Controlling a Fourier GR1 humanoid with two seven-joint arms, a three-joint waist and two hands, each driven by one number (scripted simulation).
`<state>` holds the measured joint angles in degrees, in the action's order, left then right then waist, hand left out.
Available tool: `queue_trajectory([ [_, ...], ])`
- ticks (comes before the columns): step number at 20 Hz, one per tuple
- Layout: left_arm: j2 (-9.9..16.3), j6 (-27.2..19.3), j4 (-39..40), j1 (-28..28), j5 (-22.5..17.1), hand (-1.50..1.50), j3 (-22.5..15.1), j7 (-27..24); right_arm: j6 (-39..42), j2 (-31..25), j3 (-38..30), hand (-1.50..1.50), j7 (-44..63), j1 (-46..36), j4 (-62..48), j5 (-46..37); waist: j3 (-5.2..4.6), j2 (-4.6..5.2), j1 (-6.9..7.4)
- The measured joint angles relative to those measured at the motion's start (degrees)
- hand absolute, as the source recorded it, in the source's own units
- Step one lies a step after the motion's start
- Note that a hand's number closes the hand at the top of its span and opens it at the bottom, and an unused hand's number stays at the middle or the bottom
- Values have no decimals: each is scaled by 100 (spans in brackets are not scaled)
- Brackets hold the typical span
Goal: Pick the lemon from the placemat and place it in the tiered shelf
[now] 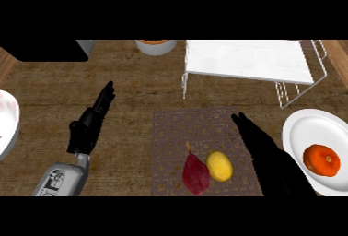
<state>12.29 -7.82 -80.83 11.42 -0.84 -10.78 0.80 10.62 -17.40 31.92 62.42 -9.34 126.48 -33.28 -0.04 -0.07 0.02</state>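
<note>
A yellow lemon (219, 166) lies on the brown woven placemat (173, 133), touching a dark red sweet potato (195, 174) on its left. The white tiered shelf (248, 59) with wire legs stands at the back right of the counter. My right hand (262, 145) is open, its fingers straight and pointing away from me, just right of the lemon and over the placemat's right edge. My left hand (92, 122) rests open on the counter left of the placemat, fingers straight.
A white plate (306, 131) at the right holds an orange (321, 160). Another white dish (7, 122) shows at the left edge. A white cup (156, 46) stands at the back, beside a black block (44, 50) at the back left.
</note>
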Motion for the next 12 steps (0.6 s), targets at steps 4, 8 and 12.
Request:
queue_trajectory([
  [4,-9,41,-216,-116,52,0,44,90,2,215,66,-150,-108,111,-201,-256,1,-1,5],
  [8,-43,162,-180,-182,84,0,117,-14,35,401,85,-150,-193,231,-333,-442,2,1,-1],
  [12,-140,178,-74,-95,173,0,164,-1,65,583,81,-150,-247,288,-527,-644,2,3,-7],
])
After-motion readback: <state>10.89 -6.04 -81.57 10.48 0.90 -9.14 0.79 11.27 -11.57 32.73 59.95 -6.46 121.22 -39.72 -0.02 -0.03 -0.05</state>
